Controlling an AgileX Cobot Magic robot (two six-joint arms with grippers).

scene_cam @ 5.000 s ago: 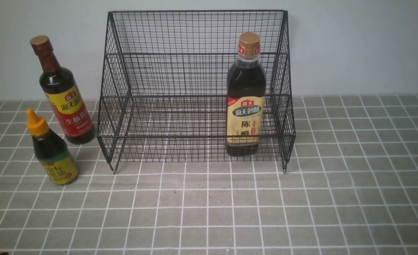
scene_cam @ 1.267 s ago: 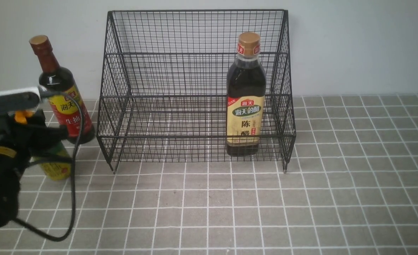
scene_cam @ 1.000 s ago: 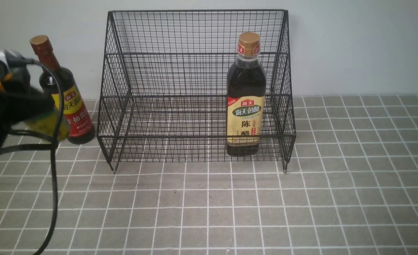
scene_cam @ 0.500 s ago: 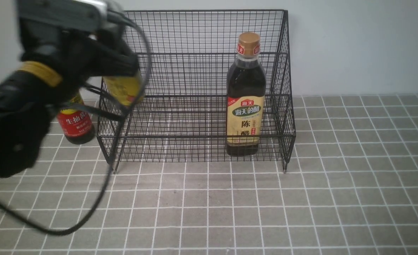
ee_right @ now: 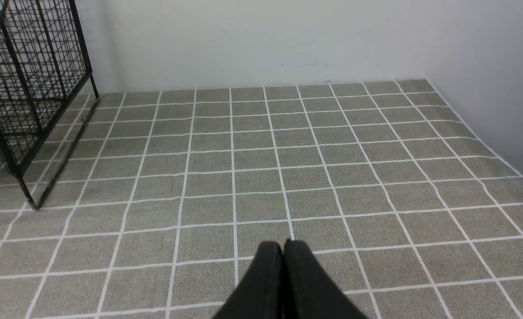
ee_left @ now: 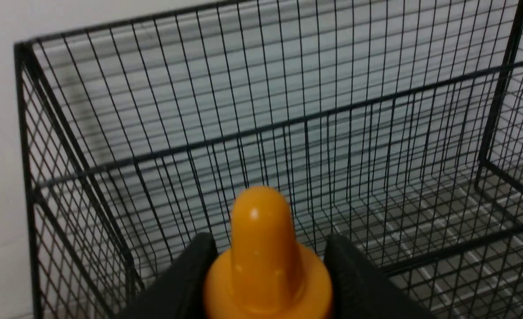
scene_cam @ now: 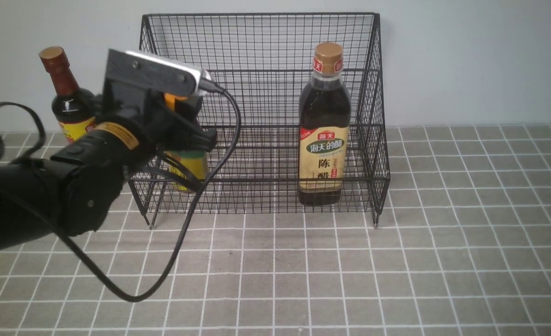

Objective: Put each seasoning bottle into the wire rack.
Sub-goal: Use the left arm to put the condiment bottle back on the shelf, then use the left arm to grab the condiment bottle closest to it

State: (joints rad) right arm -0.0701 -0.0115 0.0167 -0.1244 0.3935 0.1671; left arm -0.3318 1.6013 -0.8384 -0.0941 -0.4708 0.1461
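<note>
Black wire rack (scene_cam: 257,42), front-left corner: L gripper (ee_left: 268,283) was clamped on the neck of the short yellow-label bottle (scene_cam: 190,169), just under its orange nozzle (ee_left: 261,221); the bottle was upright, inside the lower tier at the rack's left end; whether its base touched the tier floor couldn't be told. Beige-label bottle (scene_cam: 323,154) stood in the same tier, right end, well apart; tall red-yellow-label bottle (scene_cam: 67,100) stood outside, left of the rack, partly hidden by the left arm (scene_cam: 46,196). R gripper (ee_right: 283,252) was shut, empty, over bare tiles (ee_right: 332,155).

Judged risks:
- (a) a release w/ the base off the mesh could have let the bottle drop, rock on the wires & tip;
- (b) fingers catching the front rail (scene_cam: 257,179) on exit could have dragged the rack;
- (c) the slack cable (scene_cam: 196,210) could have snagged the front-left leg (scene_cam: 148,219);
- (d) the arm's retreat could have knocked the tall bottle.
</note>
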